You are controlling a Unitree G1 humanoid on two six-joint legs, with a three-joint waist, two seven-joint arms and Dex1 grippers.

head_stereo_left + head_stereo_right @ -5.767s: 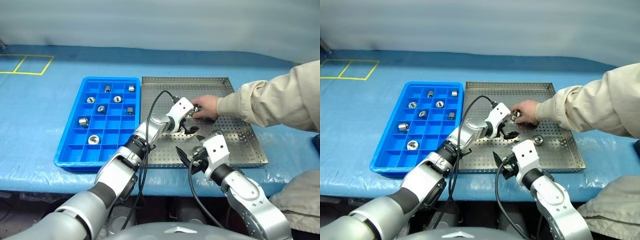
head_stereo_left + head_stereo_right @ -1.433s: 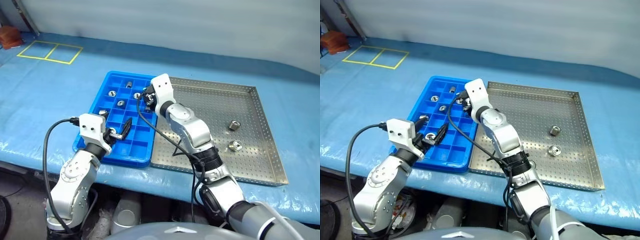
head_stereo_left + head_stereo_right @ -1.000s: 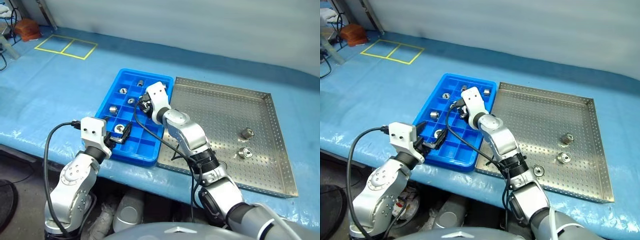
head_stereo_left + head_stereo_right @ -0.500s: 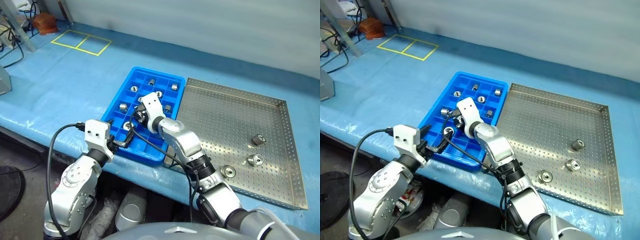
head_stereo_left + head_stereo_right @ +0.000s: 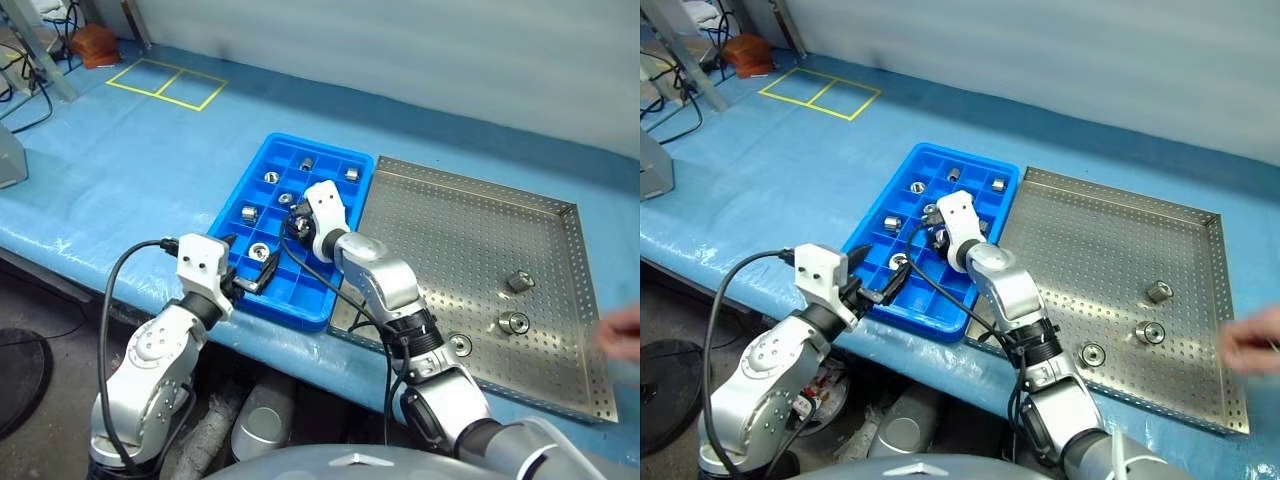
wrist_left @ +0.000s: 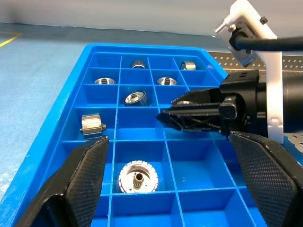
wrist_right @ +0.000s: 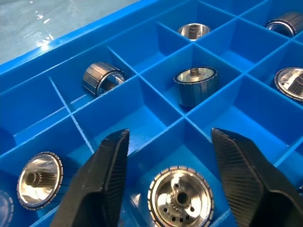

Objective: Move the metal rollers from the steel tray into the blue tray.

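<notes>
Right pincer (image 7: 168, 189) spread over the blue tray (image 5: 232, 215), one of the metal rollers (image 7: 180, 198) lying free between its fingers.

The left pincer (image 6: 170, 189), spread wide and holding nothing, hangs at the tray's near edge, facing the right one across the compartments. Several rollers sit in separate compartments, and three more (image 5: 1148, 333) rest near the right side of the steel tray (image 5: 1090, 235), just beside the blue one on the blue-covered tabletop (image 5: 120, 160). A person's hand (image 5: 1252, 342) shows blurred at the steel tray's right rim. From the head the right arm hides the roller beneath it; the right wrist view shows it flat in its compartment.
</notes>
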